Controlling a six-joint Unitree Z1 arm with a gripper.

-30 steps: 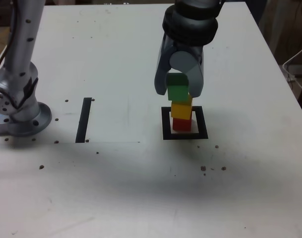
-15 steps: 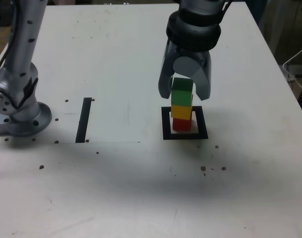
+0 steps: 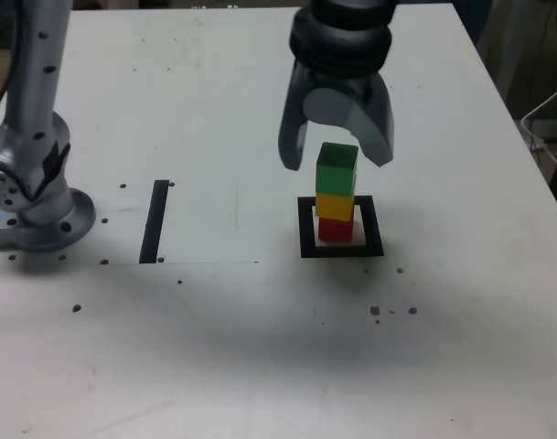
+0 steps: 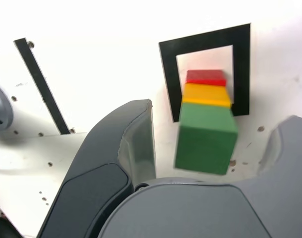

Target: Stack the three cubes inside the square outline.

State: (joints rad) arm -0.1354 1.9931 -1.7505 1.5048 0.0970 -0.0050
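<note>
Three cubes stand stacked inside the square outline (image 3: 341, 250) of black tape: the red cube (image 3: 335, 229) at the bottom, the yellow cube (image 3: 335, 205) on it, the green cube (image 3: 336, 170) on top. My gripper (image 3: 337, 157) hangs open around the green cube's upper part, its fingers clear of the cube on both sides. In the wrist view the green cube (image 4: 205, 137) sits free between the two dark fingers (image 4: 122, 163), with the yellow cube (image 4: 206, 95), red cube (image 4: 205, 77) and outline (image 4: 168, 79) below it.
A straight black tape strip (image 3: 155, 220) lies on the white table (image 3: 260, 347) toward the exterior view's left. The arm's grey base (image 3: 36, 192) stands at the far left. Small dark specks dot the table.
The gripper set the green cube squarely on the yellow one, opened its jaws wide and rose slightly. The green cube now stands by itself.
</note>
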